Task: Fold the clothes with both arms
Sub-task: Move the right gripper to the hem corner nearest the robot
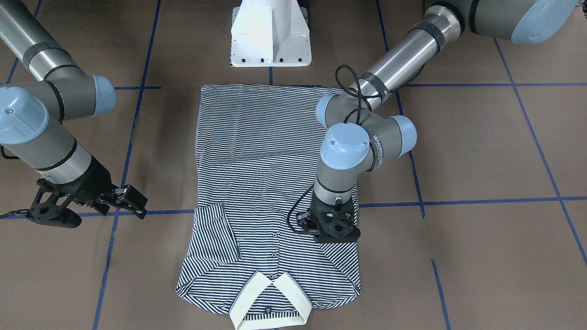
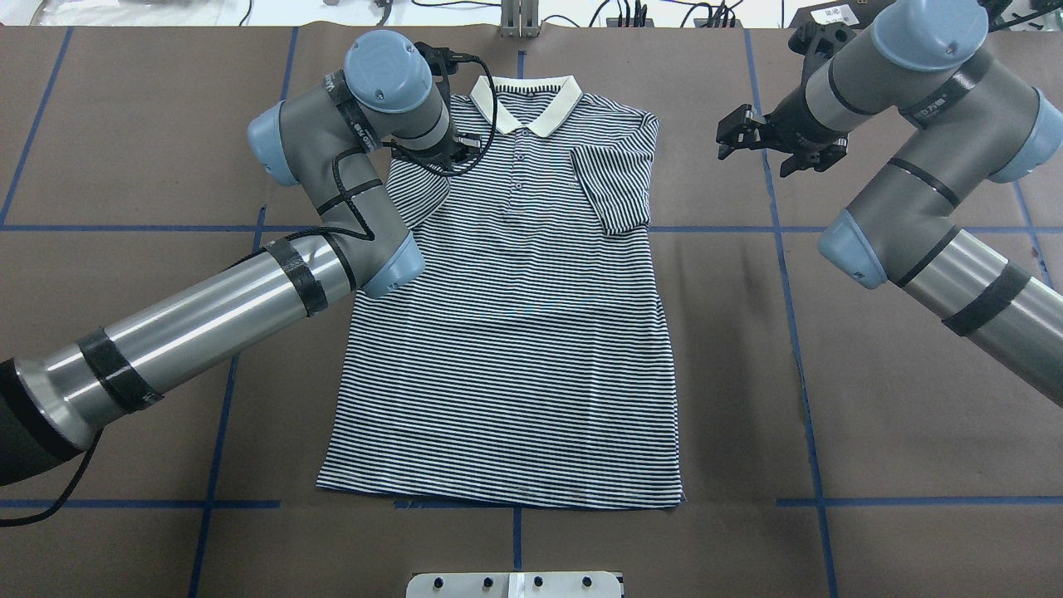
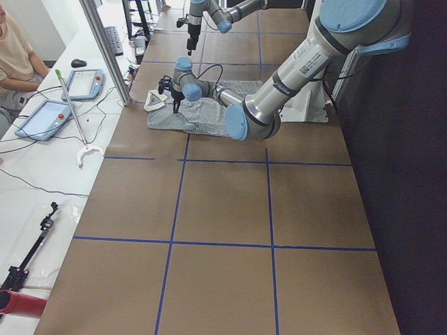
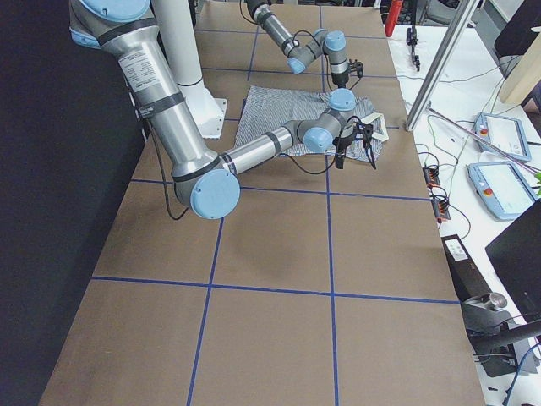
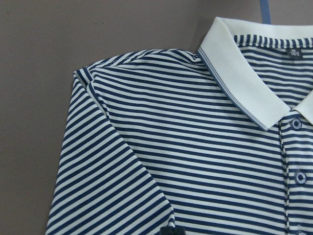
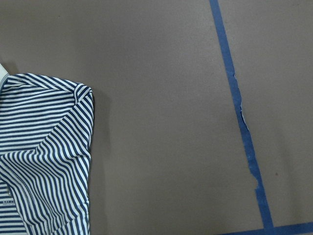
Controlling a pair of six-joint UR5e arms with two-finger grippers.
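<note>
- left gripper [image 1: 336, 234]: its own wrist covers the fingertips from above, but the jaws are together
- shirt [image 2: 515, 332]: 1 sleeve [image 2: 417, 198] is mostly under the left arm [image 2: 208, 307] in the overhead view
- both wrist views chop the shirt off at the edges
- logo [image 6: 7, 201]: tiny, cut by the edge, unreadable
- side views: shirt too small for buttons
</note>
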